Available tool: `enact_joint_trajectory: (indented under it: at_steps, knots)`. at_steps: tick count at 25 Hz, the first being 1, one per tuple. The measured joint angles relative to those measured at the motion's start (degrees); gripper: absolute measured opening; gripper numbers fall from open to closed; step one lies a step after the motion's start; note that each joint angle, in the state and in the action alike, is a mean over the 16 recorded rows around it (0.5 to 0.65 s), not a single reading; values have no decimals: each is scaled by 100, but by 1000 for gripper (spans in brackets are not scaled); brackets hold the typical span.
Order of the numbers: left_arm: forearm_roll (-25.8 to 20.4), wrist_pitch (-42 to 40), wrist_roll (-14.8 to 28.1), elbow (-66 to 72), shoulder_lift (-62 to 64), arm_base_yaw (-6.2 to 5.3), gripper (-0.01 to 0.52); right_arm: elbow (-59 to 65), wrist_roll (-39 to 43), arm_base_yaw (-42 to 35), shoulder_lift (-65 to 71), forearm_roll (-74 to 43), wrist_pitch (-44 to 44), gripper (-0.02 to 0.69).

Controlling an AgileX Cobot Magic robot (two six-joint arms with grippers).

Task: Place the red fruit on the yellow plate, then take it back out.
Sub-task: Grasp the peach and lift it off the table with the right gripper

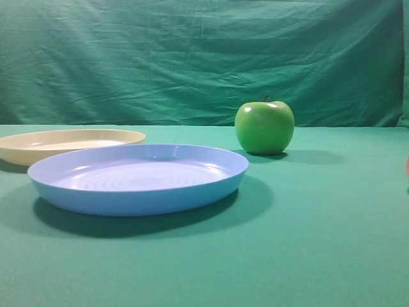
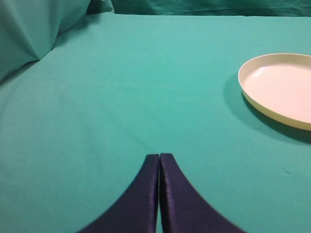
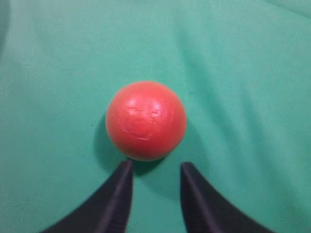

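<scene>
Lying on the green-covered desk just ahead of the right gripper, the red fruit, centred on the gap between the two dark fingertips and not clamped by them. Spread apart, those jaws, with a clear strip of cloth between; near edge of the fruit right at the tips, contact too close to call. Round and smooth, the fruit, orange-red all over in the right wrist view, with faint scuffs and a dull sheen on top, casting a small dark shadow toward the gripper. Barely visible in the high view: only a reddish sliver at the far right edge.

Pressed together, the left gripper, its dark fingers meeting in a thin seam above bare green cloth, holding nothing. Off to its right, the yellow plate, shallow, pale cream, low-rimmed, nothing on it. In the high view, same plate at far left, partly behind a light blue plate; further back and right, a shiny green apple with a stem, well apart from the fruit. Behind everything, a wrinkled green backdrop.
</scene>
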Motion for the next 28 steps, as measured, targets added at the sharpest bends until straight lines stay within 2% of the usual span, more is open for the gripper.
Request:
enact_joint_trajectory:
  at_steps: [4,8,11,15,22,28]
  knots:
    - [0,0,0,0,0,0,0,-26,-50,7,553,90,-321,622]
    - [0,0,0,0,0,0,0,-45,-70,21,1029,150,-601,619]
    - [0,0,0,0,0,0,0,-60,-81,32,1307,177,-761,570]
    - [0,0,0,0,0,0,0,-133,-91,47,1562,211,-850,466]
    - [0,0,0,0,0,0,0,-766,-102,65,1724,325,-522,291]
    - [0,0,0,0,0,0,0,-1917,-177,276,1800,562,-90,213]
